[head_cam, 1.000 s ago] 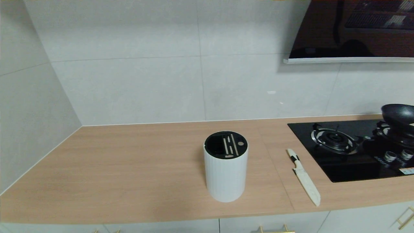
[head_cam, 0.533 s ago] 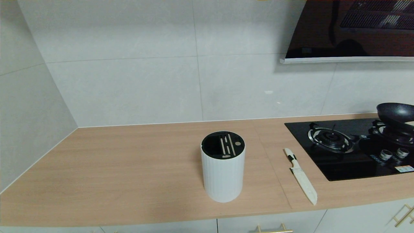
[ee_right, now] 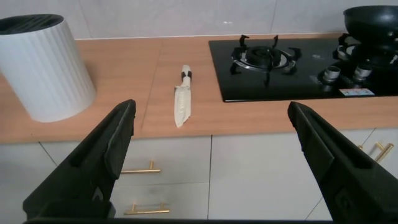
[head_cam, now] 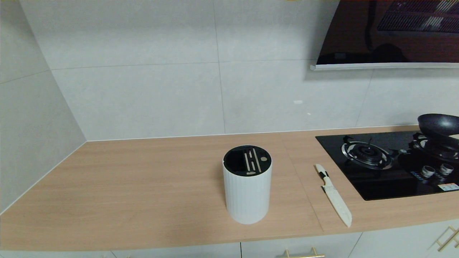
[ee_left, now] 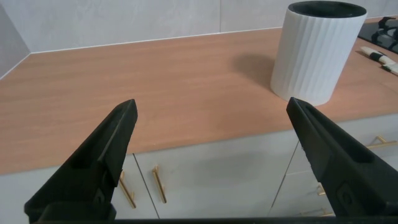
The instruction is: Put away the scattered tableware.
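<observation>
A white ribbed cylindrical holder point(head_cam: 247, 184) with a black slotted top stands on the wooden counter point(head_cam: 143, 186); it also shows as the holder point(ee_left: 316, 50) and the holder point(ee_right: 45, 65) in the wrist views. A cream-bladed knife point(head_cam: 333, 194) with a cream and black handle lies flat to the holder's right, between it and the hob; the knife point(ee_right: 181, 104) points its blade toward the counter's front edge. My left gripper point(ee_left: 211, 130) hangs open in front of the counter, just above its height. My right gripper point(ee_right: 211, 130) is open too, off the counter front, facing the knife.
A black gas hob point(head_cam: 387, 165) is set into the counter on the right, with a dark pan point(head_cam: 439, 125) on its far burner. A range hood point(head_cam: 387, 36) hangs above. Tiled walls close the back and left. White cabinets with gold handles point(ee_right: 134, 168) sit beneath the counter.
The head camera shifted slightly between one second ago and half a second ago; since then the picture is steady. Holder and knife have not moved on the counter.
</observation>
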`<state>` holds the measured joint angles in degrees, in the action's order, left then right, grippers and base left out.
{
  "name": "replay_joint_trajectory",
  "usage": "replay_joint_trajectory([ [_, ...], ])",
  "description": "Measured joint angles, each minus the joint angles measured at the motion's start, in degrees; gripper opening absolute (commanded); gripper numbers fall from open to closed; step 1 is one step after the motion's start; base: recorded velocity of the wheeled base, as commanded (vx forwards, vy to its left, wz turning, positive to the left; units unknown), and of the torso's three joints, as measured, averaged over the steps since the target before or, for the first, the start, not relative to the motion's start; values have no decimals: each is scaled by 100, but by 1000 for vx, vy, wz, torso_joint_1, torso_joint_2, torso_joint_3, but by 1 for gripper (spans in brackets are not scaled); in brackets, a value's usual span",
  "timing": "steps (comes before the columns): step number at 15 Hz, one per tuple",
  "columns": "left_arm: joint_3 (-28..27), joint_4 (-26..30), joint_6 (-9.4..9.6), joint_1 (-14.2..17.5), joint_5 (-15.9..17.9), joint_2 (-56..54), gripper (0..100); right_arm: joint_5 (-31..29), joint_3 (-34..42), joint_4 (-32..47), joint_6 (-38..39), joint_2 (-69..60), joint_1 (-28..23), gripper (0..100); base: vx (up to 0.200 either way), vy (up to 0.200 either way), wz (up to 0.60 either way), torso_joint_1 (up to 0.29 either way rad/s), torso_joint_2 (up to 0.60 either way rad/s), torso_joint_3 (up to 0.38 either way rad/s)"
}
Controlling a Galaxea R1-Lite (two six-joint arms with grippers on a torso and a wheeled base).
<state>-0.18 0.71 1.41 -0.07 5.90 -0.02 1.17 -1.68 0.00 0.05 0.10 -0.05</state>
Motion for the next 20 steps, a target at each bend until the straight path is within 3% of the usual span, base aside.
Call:
replay_joint_trajectory([
  [6, 0, 0, 0, -4, 0, 0, 100, 293, -862, -90, 402, 1103, 418, 100, 0, 0, 0, 0, 0, 0],
  [12, 0, 0, 0, -4, -11, 0, 100, 518, -1532, -249, 266, 3774, 709, 100, 0, 0, 0, 0, 0, 0],
  [20, 0, 0, 9, -2, -5, 0, 100, 408, -2111, -3202, 205, 7809, 781, 100, 0, 0, 0, 0, 0, 0],
])
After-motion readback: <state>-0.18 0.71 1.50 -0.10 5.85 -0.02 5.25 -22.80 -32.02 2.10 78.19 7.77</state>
